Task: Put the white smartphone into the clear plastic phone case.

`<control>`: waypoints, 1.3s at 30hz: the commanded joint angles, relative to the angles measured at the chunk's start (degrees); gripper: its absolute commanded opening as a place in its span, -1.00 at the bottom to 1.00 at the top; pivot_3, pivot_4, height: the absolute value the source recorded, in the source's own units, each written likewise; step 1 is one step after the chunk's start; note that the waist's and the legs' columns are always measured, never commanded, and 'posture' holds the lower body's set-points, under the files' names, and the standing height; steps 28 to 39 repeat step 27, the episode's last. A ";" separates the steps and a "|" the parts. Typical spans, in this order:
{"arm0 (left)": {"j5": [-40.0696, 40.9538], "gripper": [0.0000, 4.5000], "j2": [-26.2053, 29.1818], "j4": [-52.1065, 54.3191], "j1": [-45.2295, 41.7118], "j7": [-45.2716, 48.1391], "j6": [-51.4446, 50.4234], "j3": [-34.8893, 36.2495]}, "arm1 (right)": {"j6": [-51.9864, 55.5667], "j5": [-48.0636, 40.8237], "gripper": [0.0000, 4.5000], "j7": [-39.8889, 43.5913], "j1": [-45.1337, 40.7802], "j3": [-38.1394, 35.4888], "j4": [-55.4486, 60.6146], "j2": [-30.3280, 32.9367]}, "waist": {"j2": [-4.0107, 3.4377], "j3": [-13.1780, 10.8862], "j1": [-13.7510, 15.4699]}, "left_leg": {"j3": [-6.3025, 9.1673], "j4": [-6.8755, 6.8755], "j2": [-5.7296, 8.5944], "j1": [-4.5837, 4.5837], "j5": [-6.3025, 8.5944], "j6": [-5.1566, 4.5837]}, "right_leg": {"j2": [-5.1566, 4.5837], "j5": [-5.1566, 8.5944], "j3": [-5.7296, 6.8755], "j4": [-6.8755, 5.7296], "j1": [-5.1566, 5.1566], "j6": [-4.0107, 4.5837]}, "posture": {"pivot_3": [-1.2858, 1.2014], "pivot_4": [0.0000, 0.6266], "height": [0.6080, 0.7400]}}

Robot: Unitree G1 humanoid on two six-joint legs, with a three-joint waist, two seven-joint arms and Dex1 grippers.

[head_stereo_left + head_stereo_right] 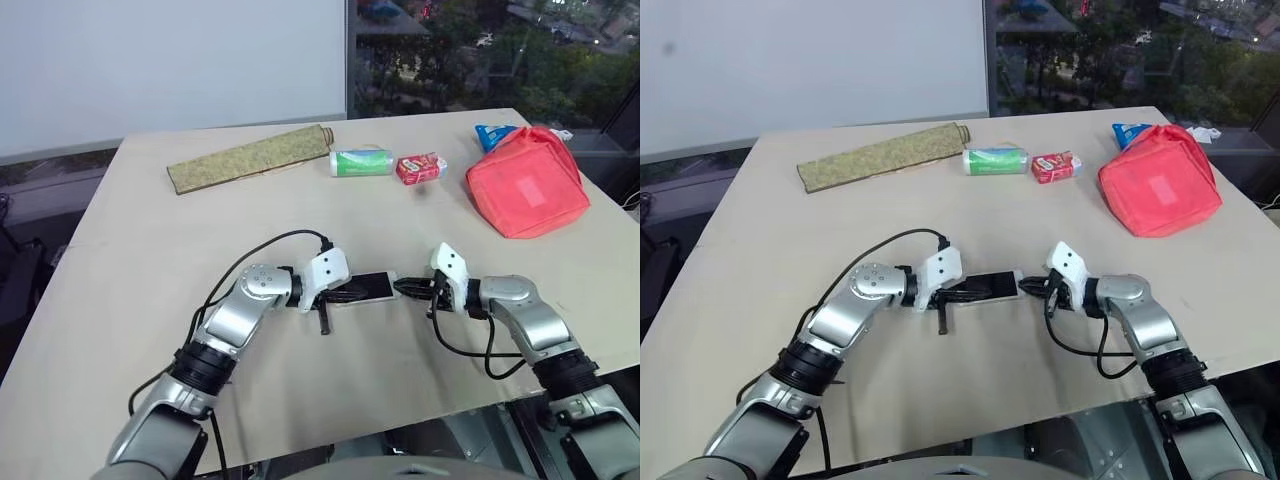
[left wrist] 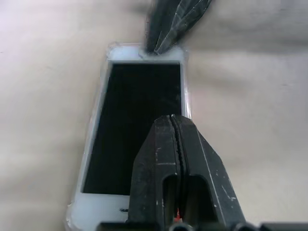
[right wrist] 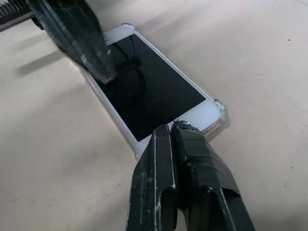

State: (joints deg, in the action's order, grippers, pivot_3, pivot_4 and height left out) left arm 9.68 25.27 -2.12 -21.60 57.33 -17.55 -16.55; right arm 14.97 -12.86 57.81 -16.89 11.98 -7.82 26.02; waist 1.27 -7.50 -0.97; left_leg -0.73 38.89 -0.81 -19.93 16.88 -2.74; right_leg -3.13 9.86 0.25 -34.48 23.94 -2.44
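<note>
**Phone lies in its case between two closed hands**

Along the far edge of the worktop (image 1: pixel 120 300), in the upper part of the left eye view, sits a row of other things: a long flat olive-green mat or pouch (image 1: pixel 250 157) at upper left, a green-and-white roll or can lying on its side (image 1: pixel 361 162) just right of it, a small red snack packet (image 1: pixel 420 168) beside that, and a red fabric bag (image 1: pixel 525 182) at upper right with a blue packet (image 1: pixel 492 133) peeking out behind it. All of these lie well apart from the phone. Nothing stands between them and it.

The white smartphone (image 2: pixel 137 125) lies flat, screen up, at the centre of the left eye view, its long axis running left to right across the picture. The clear plastic phone case (image 3: pixel 219 115) shows as a see-through rim around the phone's edges and corners, so the phone sits inside it.

The left hand (image 2: pixel 175 120) has its two black fingers pressed together, holding nothing, with the tips over the black screen near the phone's left end. The right hand (image 3: pixel 171 130) is likewise closed on nothing, its tips at the white bezel of the phone's right end. In each wrist view the other hand's fingers show at the opposite end of the phone.
</note>
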 commanded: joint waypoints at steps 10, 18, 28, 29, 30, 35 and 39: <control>16.84 0.31 5.20 14.28 11.34 -2.01 -4.96 21.52 | -0.67 -12.34 0.77 7.71 3.42 -11.54 7.49 6.29 | -0.44 -0.95 0.29 | -0.22 -0.61 0.22 -1.78 -0.15 -0.24 | 0.41 -0.75 0.20 -0.19 2.06 0.63 | 0.03 -0.52 1.00; 14.11 0.98 11.87 15.44 24.10 -0.86 0.45 25.93 | -8.57 -10.45 1.00 13.49 7.30 -17.92 -4.26 14.80 | -0.32 -1.40 1.50 | -0.36 -0.50 0.42 -1.92 -0.05 -0.28 | 0.11 -0.53 0.24 0.39 1.83 0.57 | 0.03 -0.52 1.00; 9.98 0.98 14.59 16.87 29.84 -2.21 4.58 25.31 | -12.19 -10.80 1.00 15.99 6.64 -19.54 -8.45 16.66 | -0.31 -1.48 1.73 | -0.42 -0.40 0.41 -1.81 -0.06 -0.27 | 0.12 -0.56 0.18 0.32 1.72 0.42 | 0.03 -0.52 1.00; 9.98 0.98 14.59 16.87 29.84 -2.21 4.58 25.31 | -12.19 -10.80 1.00 15.99 6.64 -19.54 -8.45 16.66 | -0.31 -1.48 1.73 | -0.42 -0.40 0.41 -1.81 -0.06 -0.27 | 0.12 -0.56 0.18 0.32 1.72 0.42 | 0.03 -0.52 1.00; 9.98 0.98 14.59 16.87 29.84 -2.21 4.58 25.31 | -12.19 -10.80 1.00 15.99 6.64 -19.54 -8.45 16.66 | -0.31 -1.48 1.73 | -0.42 -0.40 0.41 -1.81 -0.06 -0.27 | 0.12 -0.56 0.18 0.32 1.72 0.42 | 0.03 -0.52 1.00; 9.98 0.98 14.59 16.87 29.84 -2.21 4.58 25.31 | -12.19 -10.80 1.00 15.99 6.64 -19.54 -8.45 16.66 | -0.31 -1.48 1.73 | -0.42 -0.40 0.41 -1.81 -0.06 -0.27 | 0.12 -0.56 0.18 0.32 1.72 0.42 | 0.03 -0.52 1.00; 9.98 0.98 14.59 16.87 29.84 -2.21 4.58 25.31 | -12.19 -10.80 1.00 15.99 6.64 -19.54 -8.45 16.66 | -0.31 -1.48 1.73 | -0.42 -0.40 0.41 -1.81 -0.06 -0.27 | 0.12 -0.56 0.18 0.32 1.72 0.42 | 0.03 -0.52 1.00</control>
